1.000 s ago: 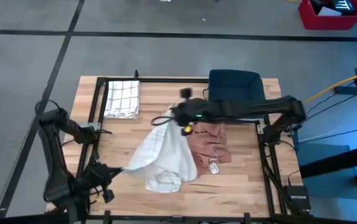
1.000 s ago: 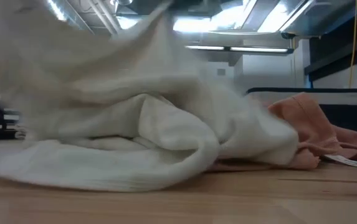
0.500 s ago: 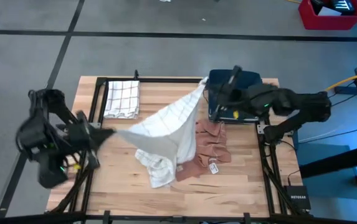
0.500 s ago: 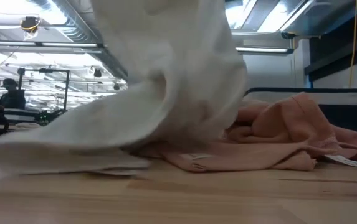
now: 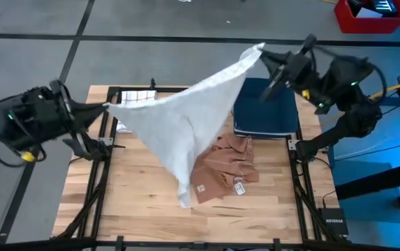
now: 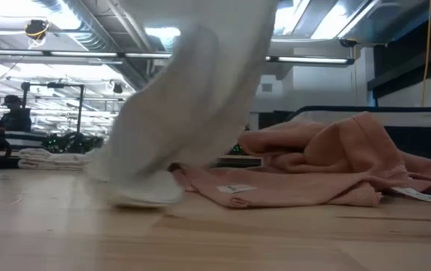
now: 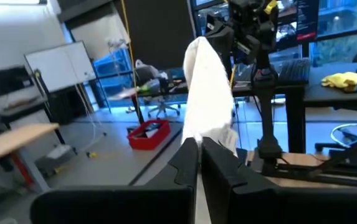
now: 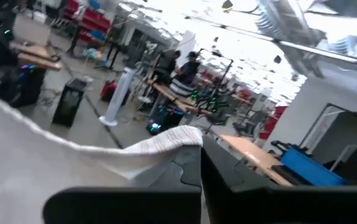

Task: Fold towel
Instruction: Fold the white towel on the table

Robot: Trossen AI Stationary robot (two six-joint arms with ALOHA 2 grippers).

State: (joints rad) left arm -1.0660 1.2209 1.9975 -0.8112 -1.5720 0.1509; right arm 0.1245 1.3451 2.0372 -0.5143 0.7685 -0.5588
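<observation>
A white towel (image 5: 186, 118) is stretched in the air between my two grippers, and its lower end (image 6: 140, 194) trails onto the wooden table (image 5: 137, 202). My left gripper (image 5: 107, 106) is shut on it over the table's left side, high up. My right gripper (image 5: 264, 54) is shut on it beyond the far right corner, also high. In the left wrist view the towel (image 7: 206, 93) runs from my fingers toward the other arm. My left gripper pinches one end of the towel's upper edge (image 7: 197, 134) between its two shut fingers, which point level toward the table's right. The cloth runs taut from there toward the other gripper. My right gripper pinches the towel's other top corner (image 8: 177, 138) between its two shut fingers, roughly level, pointing toward the table's left. A short tip of cloth pokes out past the fingers; the rest falls away below, drawn taut along the top edge.
A salmon-pink cloth (image 5: 229, 166) lies crumpled on the table's right half, just beside the towel's trailing end. A dark blue box (image 5: 268, 106) stands at the far right. A folded checked towel (image 5: 135, 97) lies at the far left corner, partly hidden by the held towel.
Both grippers have risen and drawn apart, the left toward the table's left edge, the right toward the far right corner. The towel, a heap on the table a second ago, is lifted and spread between them; only its lower end stays on the table.
</observation>
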